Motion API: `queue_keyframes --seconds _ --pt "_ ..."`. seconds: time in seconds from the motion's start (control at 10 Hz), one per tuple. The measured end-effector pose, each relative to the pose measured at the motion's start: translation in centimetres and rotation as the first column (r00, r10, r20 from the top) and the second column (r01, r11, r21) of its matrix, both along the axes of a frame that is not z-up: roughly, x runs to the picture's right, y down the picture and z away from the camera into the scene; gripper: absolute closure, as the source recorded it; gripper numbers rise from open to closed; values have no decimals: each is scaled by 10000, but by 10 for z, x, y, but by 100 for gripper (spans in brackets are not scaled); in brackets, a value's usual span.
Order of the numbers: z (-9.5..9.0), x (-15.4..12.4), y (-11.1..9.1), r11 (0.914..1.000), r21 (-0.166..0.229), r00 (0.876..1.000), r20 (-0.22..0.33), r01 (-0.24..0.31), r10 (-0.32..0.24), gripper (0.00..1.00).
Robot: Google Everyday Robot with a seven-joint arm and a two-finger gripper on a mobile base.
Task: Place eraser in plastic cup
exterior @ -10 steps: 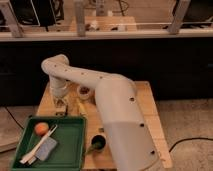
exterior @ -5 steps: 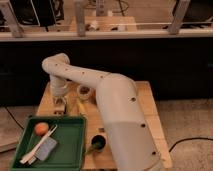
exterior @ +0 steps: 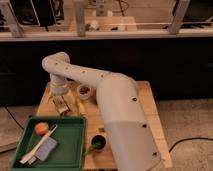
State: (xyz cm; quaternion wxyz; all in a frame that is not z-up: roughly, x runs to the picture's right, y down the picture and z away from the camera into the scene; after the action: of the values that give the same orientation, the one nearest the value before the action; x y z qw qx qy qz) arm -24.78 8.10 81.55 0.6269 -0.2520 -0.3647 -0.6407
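Observation:
My gripper (exterior: 61, 104) hangs from the white arm (exterior: 80, 77) and points down over the left rear part of the wooden table (exterior: 145, 100), some way above its surface. A long yellow thing (exterior: 80, 106) lies just right of the gripper. The eraser looks to be the small block on the table just below the gripper.
A pale bowl (exterior: 85, 91) with dark contents stands behind the yellow thing. A green tray (exterior: 67, 155) at the front left holds an orange ball (exterior: 41, 128), a flat grey pad (exterior: 46, 149) and white sticks (exterior: 32, 150). A dark cup with a green item (exterior: 97, 143) stands right of the tray.
The gripper has risen slightly from the table. The eraser has turned; nothing else has visibly moved.

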Motion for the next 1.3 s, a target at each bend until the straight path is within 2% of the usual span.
queue_keyframes --seconds 0.5,1.3 --pt "-1 13 -25 9985 420 9993 -112 -358 363 20" --pt "4 16 -48 9950 735 9975 -122 -680 690 20"
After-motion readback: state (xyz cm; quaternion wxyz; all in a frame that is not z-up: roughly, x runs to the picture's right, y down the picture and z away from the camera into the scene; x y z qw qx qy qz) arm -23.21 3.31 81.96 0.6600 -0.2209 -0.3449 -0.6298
